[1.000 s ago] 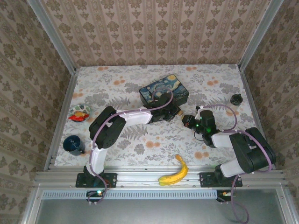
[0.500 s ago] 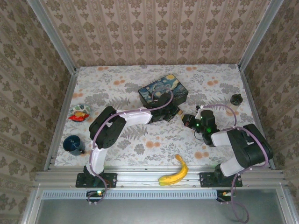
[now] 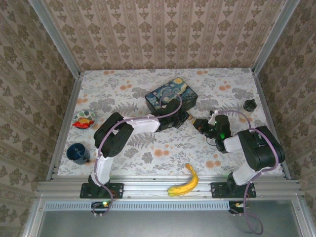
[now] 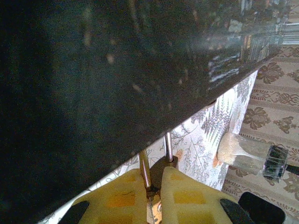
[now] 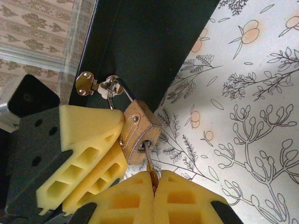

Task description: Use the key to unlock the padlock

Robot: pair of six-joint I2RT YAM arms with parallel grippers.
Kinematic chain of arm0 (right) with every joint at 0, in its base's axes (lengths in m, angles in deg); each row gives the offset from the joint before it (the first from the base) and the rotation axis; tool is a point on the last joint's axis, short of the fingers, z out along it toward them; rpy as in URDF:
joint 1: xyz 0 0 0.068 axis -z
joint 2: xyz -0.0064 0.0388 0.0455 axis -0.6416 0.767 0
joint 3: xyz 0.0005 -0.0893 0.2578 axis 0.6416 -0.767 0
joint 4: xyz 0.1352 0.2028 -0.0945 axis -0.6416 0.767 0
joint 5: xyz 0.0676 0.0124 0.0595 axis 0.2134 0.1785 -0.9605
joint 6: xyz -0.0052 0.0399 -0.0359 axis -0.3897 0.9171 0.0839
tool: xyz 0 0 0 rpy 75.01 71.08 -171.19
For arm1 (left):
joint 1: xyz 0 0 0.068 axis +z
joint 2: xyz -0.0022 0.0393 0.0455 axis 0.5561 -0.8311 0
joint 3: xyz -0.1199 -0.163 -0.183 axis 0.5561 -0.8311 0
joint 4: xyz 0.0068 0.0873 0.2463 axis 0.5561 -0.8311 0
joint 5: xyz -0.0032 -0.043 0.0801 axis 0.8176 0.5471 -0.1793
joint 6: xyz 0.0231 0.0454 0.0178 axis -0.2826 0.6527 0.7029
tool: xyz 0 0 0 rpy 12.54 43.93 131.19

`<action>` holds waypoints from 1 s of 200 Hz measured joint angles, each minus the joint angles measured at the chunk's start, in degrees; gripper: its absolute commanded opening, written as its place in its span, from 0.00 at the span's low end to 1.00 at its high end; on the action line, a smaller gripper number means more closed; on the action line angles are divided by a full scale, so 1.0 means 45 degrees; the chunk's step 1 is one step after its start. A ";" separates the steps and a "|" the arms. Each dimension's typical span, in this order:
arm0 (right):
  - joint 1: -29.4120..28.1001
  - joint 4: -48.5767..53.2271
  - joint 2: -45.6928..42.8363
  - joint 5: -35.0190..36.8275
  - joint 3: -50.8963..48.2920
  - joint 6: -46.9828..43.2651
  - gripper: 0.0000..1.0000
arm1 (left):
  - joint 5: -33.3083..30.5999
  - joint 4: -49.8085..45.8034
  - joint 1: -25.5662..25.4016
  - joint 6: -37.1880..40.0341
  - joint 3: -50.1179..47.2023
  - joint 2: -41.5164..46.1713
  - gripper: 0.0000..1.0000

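The right end effector (image 5: 153, 179) is clenched on the key (image 5: 149, 157), whose thin shaft runs straight up from between its yellow foam fingers into the keyhole on the bottom face of the padlock (image 5: 138, 131). The small brass padlock hangs tilted just above those fingertips, off the table (image 5: 243, 93). To its left, the left end effector (image 5: 118, 142) grasps the padlock's shackle, its foam pads right beside the brass body. Beyond the padlock, the silvery shackle (image 5: 117, 89) loops up through a small metal latch (image 5: 86, 84) on the edge of the dark tin (image 5: 140, 42). In the left wrist view the two shackle legs rise from between that end effector's pads, right against the tin's dark wall. From above, both end effectors meet tip to tip just in front of the painted tin's near right corner. Well in front of them, near the arm bases, lies a banana (image 3: 185, 181), and far off to the left stands a blue cup (image 3: 76, 153).
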 measured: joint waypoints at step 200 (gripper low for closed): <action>0.1336 -0.0767 0.3823 -0.7242 0.4056 0.5343 0.00 | 0.0967 0.4668 0.1360 -0.0389 -0.3031 0.0991 0.00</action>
